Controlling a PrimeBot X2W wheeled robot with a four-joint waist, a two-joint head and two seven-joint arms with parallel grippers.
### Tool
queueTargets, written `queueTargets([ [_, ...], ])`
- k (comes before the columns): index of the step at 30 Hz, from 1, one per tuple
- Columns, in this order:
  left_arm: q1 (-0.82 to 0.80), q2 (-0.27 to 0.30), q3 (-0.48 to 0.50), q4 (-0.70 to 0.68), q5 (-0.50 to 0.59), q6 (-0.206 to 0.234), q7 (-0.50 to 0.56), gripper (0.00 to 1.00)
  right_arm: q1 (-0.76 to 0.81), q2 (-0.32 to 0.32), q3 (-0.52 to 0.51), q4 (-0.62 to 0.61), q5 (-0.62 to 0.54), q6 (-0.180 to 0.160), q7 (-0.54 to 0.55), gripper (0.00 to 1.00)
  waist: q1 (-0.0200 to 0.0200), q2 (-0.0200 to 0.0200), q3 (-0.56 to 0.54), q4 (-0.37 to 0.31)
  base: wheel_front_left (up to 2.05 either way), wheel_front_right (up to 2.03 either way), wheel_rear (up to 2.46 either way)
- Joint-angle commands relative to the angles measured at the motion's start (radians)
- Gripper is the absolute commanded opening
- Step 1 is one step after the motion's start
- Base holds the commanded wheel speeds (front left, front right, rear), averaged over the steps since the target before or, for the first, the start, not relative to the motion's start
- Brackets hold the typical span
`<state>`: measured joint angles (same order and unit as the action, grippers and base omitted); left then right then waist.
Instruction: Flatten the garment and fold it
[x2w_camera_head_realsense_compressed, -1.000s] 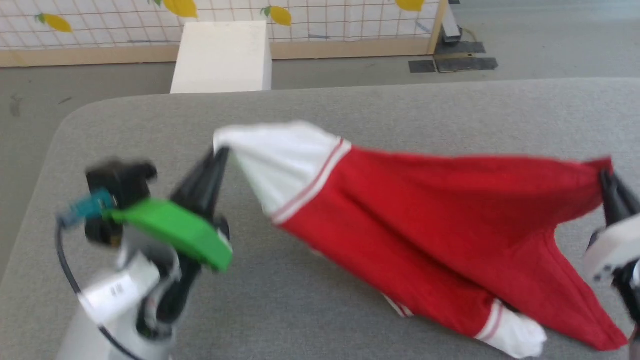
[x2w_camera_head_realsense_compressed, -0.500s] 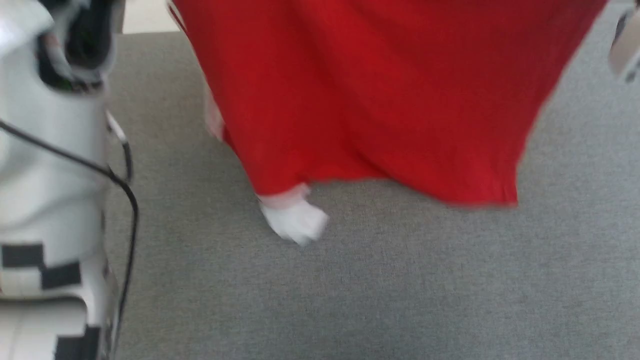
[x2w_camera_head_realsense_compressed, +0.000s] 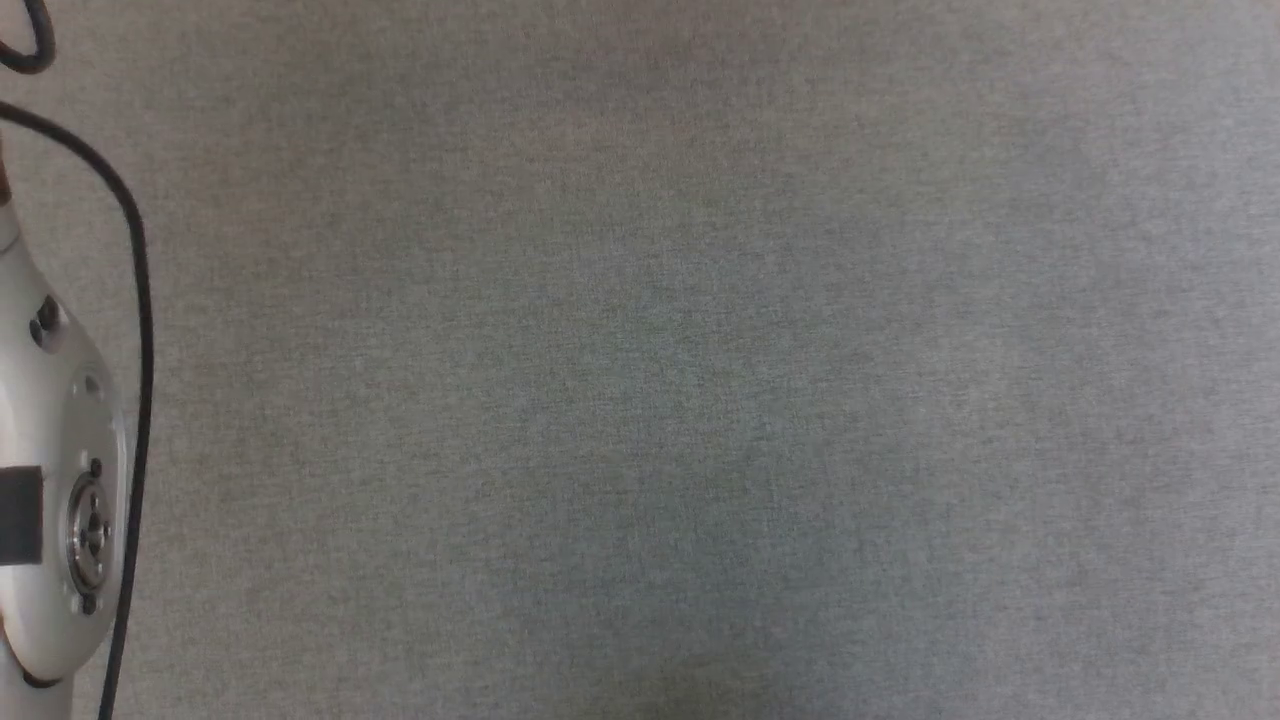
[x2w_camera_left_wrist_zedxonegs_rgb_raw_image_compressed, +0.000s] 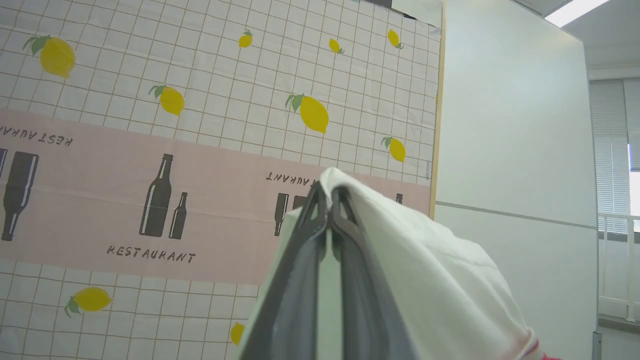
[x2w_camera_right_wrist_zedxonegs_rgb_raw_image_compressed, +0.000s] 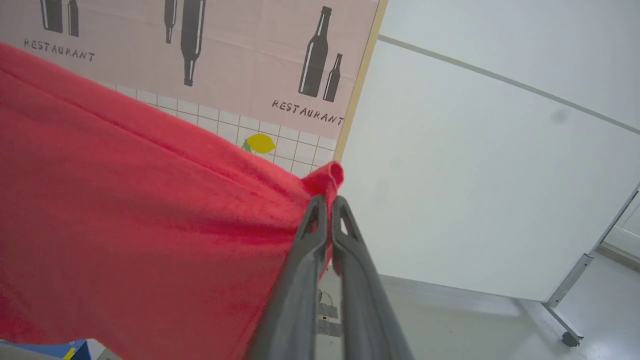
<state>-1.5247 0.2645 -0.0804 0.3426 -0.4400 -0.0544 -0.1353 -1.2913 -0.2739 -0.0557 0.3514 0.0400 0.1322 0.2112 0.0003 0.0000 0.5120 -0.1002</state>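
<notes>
Both claws clamped on garment (x2w_camera_right_wrist_zedxonegs_rgb_raw_image_compressed: 150, 225), mostly cut off: left gripper (x2w_camera_left_wrist_zedxonegs_rgb_raw_image_compressed: 330, 192) pinches white sleeve (x2w_camera_left_wrist_zedxonegs_rgb_raw_image_compressed: 425, 260), right gripper (x2w_camera_right_wrist_zedxonegs_rgb_raw_image_compressed: 327, 200) red corner (head view: grey bench (x2w_camera_head_realsense_compressed: 700, 350)).

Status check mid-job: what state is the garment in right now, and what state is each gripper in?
garment: lifted into the air, hanging in loose folds, not yet flat or folded.
left gripper: jaws shut on the garment at its white sleeve.
right gripper: jaws shut on a bunched red edge of the garment.
</notes>
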Motion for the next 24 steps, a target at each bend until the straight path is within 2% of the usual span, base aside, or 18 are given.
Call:
queueTargets([
  [1, 0.014, 0.013, -0.004, 0.020, 0.010, -0.012, -0.017, 0.00, 0.011, 0.000, 0.000, 0.015, -0.013, -0.002, -0.020, 0.00, -0.0003, 0.0000, 0.001, 0.017, 0.00, 0.00, 0.00],
  [6, 0.227, 0.063, -0.063, 0.118, 0.052, -0.033, -0.017, 0.00, 0.182, 0.003, 0.042, 0.081, 0.010, -0.002, -0.083, 0.00, -0.0003, 0.0000, -0.050, 0.044, 0.00, 0.00, 0.00],
  [11, 0.512, 0.112, -0.104, 0.153, 0.065, -0.037, 0.037, 0.00, 0.394, 0.013, 0.097, 0.115, 0.085, -0.002, -0.110, 0.00, -0.0003, 0.0000, -0.127, 0.057, 0.00, 0.00, 0.00],
  [17, 0.905, 0.137, -0.139, 0.116, 0.000, -0.046, 0.194, 0.00, 0.647, 0.001, 0.143, 0.088, 0.167, -0.002, -0.107, 0.00, -0.0003, 0.0000, -0.231, 0.074, 0.00, 0.00, 0.00],
  [21, 1.151, 0.147, -0.152, 0.026, -0.074, -0.046, 0.340, 0.00, 0.785, -0.018, 0.156, 0.043, 0.198, -0.002, -0.094, 0.00, -0.0003, 0.0000, -0.290, 0.080, 0.00, 0.00, 0.00],
  [24, 1.317, 0.165, -0.162, -0.067, -0.115, -0.029, 0.442, 0.00, 0.881, -0.042, 0.160, 0.007, 0.190, -0.002, -0.079, 0.00, -0.0003, 0.0000, -0.331, 0.085, 0.00, 0.00, 0.00],
])
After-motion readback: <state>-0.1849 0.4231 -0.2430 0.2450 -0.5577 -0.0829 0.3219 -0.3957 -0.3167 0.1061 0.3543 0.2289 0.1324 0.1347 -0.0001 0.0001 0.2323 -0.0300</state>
